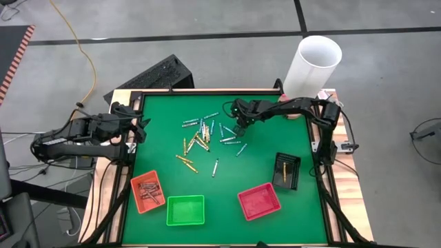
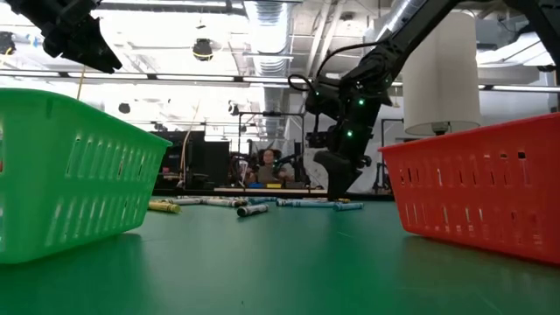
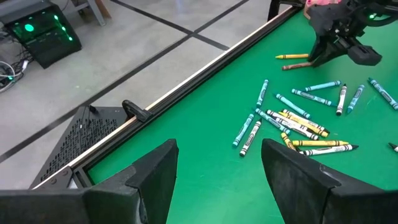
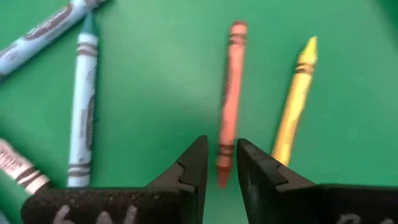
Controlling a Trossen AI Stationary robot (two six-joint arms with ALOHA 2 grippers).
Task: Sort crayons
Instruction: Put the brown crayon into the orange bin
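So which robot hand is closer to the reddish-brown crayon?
The right one. The right gripper sits right over the reddish-brown crayon, one finger on each side of its end. The left gripper waits open at the table's left edge, far away.

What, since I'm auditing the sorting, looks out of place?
Nothing: a yellow crayon lies in the black tray, while the orange tray holds reddish-brown ones. The loose crayons mid-table are just unsorted.
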